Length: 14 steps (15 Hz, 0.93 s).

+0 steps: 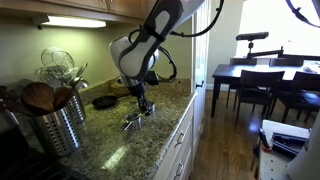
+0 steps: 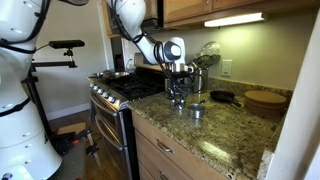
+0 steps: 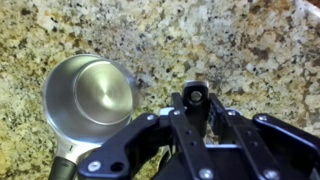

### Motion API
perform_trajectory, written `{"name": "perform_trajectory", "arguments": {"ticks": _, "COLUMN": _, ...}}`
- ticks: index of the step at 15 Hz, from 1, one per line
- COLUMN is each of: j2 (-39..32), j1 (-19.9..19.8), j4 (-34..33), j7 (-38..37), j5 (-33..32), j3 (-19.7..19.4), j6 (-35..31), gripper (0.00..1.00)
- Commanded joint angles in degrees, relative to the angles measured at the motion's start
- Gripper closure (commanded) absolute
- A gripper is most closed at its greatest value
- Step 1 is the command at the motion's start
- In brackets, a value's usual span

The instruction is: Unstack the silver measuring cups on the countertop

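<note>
Exterior view, cup (image 1: 129, 123): on the countertop (image 1: 130, 150), out on a bare stretch (probably chosen so the rest can be set down singly).
Exterior view, gripper (image 1: 143, 108): hangs straight down right beside the cup; touching or just clear, cannot tell.
Exterior view, canister (image 1: 57, 128): well apart from the cup and stuffed with utensils, so out of the arm's way.
Exterior view, pan (image 1: 105, 101): behind the cup, apart from it.
Exterior view, cup (image 2: 196, 110): upright, mouth up, on the countertop (image 2: 228, 132).
Exterior view, gripper (image 2: 178, 92): just beside the cup, pointing down (a pose suited to pinching a rim or handle, as a judgement).
Wrist view, cup (image 3: 90, 95): mouth up on the countertop (image 3: 250, 50), handle running under the gripper body; single or nested, cannot tell.
Wrist view, gripper (image 3: 195, 98): jaws drawn narrow, tips nearly together, beside the cup and not around it; a handle end between them.
Writing: none readable anywhere (no brand or size mark made out on the cup).
</note>
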<state>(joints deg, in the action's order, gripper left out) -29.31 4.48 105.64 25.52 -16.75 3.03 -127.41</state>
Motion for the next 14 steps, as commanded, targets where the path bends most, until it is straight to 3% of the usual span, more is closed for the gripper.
{"name": "perform_trajectory", "arguments": {"ticks": 1, "j2": 2.0, "j1": -0.4, "j4": 0.2, "j7": -2.0, "j5": -0.9, "j3": -0.1, "j6": 0.9, "gripper": 0.85}}
{"name": "perform_trajectory", "arguments": {"ticks": 14, "j2": 6.2, "j1": -0.5, "j4": 3.3, "j7": -6.0, "j5": -1.2, "j3": -1.5, "j6": 0.5, "gripper": 0.87}}
